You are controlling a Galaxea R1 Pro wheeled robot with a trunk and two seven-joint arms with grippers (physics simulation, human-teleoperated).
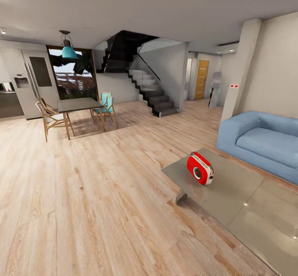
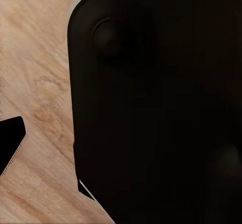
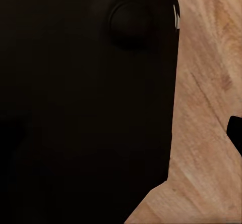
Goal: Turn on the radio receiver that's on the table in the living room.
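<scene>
Your radio (image 1: 200,168) upright on the grey tabletop (image 1: 231,193), near its corner, sofa (image 1: 260,141) behind, can't tell either tool's state

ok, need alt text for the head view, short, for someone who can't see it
A small red radio receiver stands near the corner of a low grey table at lower right, on a light wood floor, with a blue sofa behind it. Across the open room at left are a dark dining table with wooden chairs, and a staircase at centre.
</scene>
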